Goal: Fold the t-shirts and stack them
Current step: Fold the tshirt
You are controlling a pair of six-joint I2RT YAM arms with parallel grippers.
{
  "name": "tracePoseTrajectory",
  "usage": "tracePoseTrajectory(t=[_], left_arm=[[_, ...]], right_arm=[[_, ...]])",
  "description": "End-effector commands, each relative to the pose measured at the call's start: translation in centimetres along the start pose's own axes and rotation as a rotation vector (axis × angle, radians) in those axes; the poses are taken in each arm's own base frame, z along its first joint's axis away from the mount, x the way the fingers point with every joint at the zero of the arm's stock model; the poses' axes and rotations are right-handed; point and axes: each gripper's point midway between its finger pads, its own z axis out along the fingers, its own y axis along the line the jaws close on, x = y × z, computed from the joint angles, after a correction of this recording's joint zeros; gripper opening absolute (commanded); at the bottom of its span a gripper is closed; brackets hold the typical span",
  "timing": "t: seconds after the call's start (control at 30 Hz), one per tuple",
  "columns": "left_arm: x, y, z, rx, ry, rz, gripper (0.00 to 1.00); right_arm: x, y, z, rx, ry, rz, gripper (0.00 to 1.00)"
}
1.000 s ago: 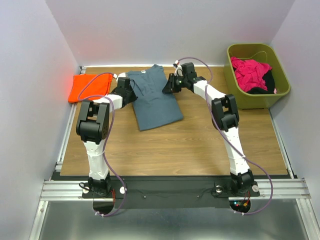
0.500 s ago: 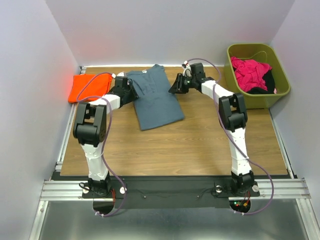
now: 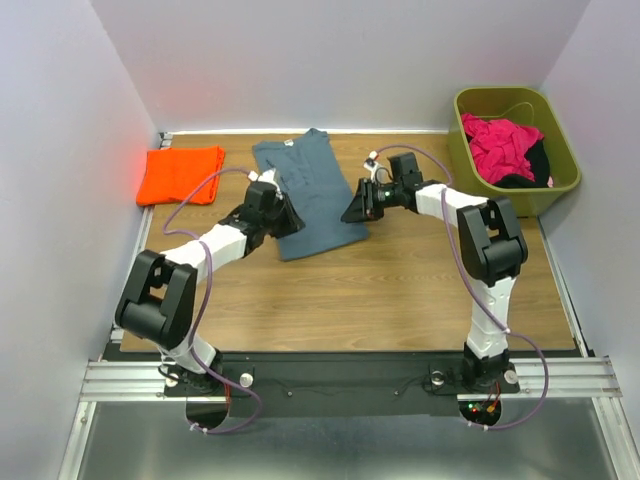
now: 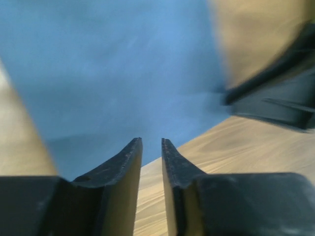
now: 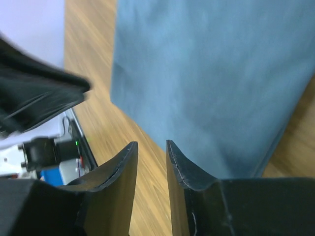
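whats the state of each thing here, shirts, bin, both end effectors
blue-grey t-shirt: folded narrow, lying flat on the table, not held
orange t-shirt: folded, flat at the far left corner, untouched
green bin: upright, holding pink and black clothes
left end effector: nearly closed, empty, at the blue-grey shirt's near edge
right end effector: nearly closed, empty, at the shirt's right edge

The wooden table point(image 3: 400, 280) carries a blue-grey t-shirt point(image 3: 310, 190) mid-back and a folded orange t-shirt point(image 3: 180, 173) far left.
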Motion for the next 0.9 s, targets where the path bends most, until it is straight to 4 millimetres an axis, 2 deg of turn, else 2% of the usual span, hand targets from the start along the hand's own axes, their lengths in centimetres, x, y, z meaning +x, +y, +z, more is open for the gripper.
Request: tracePoseTrajectory(t=[0.0, 0.07, 0.17, 0.23, 0.37, 0.47, 0.6, 0.67, 0.7, 0.8, 0.87], left_arm=[[3.9, 3.6, 0.9, -0.081, 0.103, -0.006, 0.33], [5.0, 4.7, 1.6, -0.11, 0.135, -0.007, 0.31], [6.4, 6.3, 2.3, -0.149, 0.189, -0.045, 0.29], [6.9, 7.6, 2.4, -0.186, 0.217, -0.081, 0.27], [8.2, 10.0, 2.3, -0.247, 0.279, -0.132, 0.25], [8.3, 10.6, 2.0, -0.256, 0.281, -0.149, 0.25], [8.0, 10.4, 1.6, -0.254, 0.28, -0.136, 0.25], [8.7, 10.5, 0.7, -0.269, 0.314, -0.134, 0.25], [8.9, 10.6, 0.5, -0.274, 0.324, -0.136, 0.25], [10.6, 10.6, -0.7, -0.267, 0.381, -0.136, 0.25], [12.3, 10.5, -1.7, -0.244, 0.435, -0.136, 0.25]], right_arm=[[1.4, 0.0, 0.6, -0.066, 0.035, -0.062, 0.34], [2.3, -1.3, 1.1, -0.052, 0.052, -0.056, 0.31], [4.7, -4.6, 1.7, -0.02, 0.095, -0.006, 0.26], [6.2, -7.0, 1.3, 0.01, 0.107, 0.045, 0.25], [7.1, -9.4, -0.1, 0.042, 0.093, 0.109, 0.25], [7.2, -10.0, -0.7, 0.053, 0.085, 0.126, 0.25], [7.4, -9.4, -1.3, 0.063, 0.077, 0.117, 0.24], [8.4, -9.6, -1.8, 0.099, 0.08, 0.161, 0.25], [8.0, -9.5, -1.9, 0.112, 0.067, 0.168, 0.25], [10.0, -9.3, -3.0, 0.155, 0.069, 0.293, 0.25], [12.1, -8.9, -3.6, 0.162, 0.09, 0.371, 0.25]])
